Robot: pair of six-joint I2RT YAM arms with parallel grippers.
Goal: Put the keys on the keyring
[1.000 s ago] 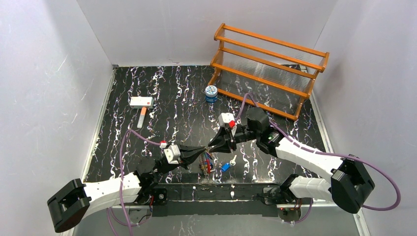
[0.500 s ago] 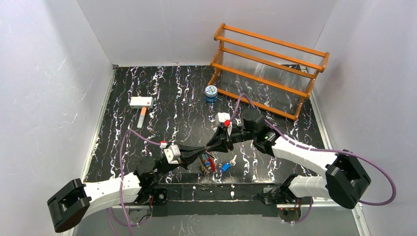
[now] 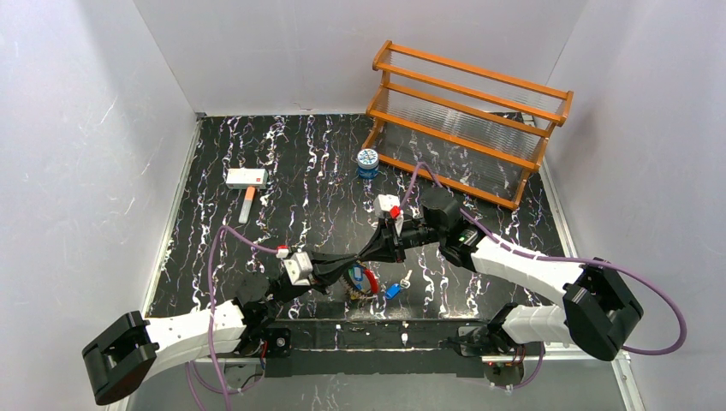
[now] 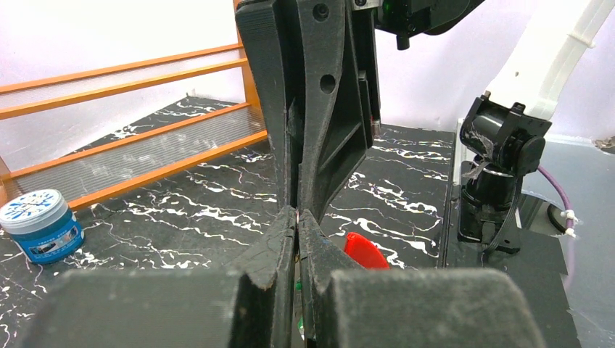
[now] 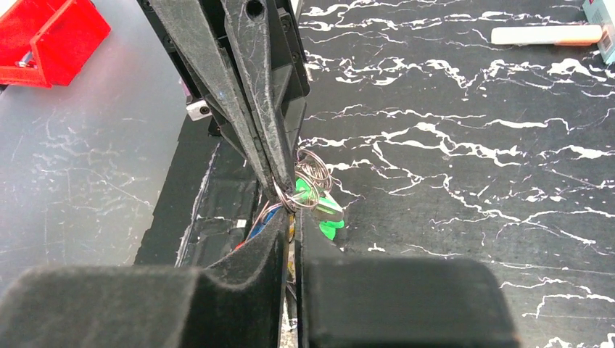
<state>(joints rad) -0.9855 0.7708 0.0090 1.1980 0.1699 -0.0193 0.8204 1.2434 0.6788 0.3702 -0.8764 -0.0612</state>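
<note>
Both end effectors closed, tip-to-tip

The overhead camera sits high behind both arm bases and looks down over the whole bench from far off. The left wrist camera sits close behind the left hand and looks along its fingers, with the rack and tin far beyond the fingertips. The right wrist camera looks likewise past the right hand. All three views share the spot where the fingertips meet.
</note>
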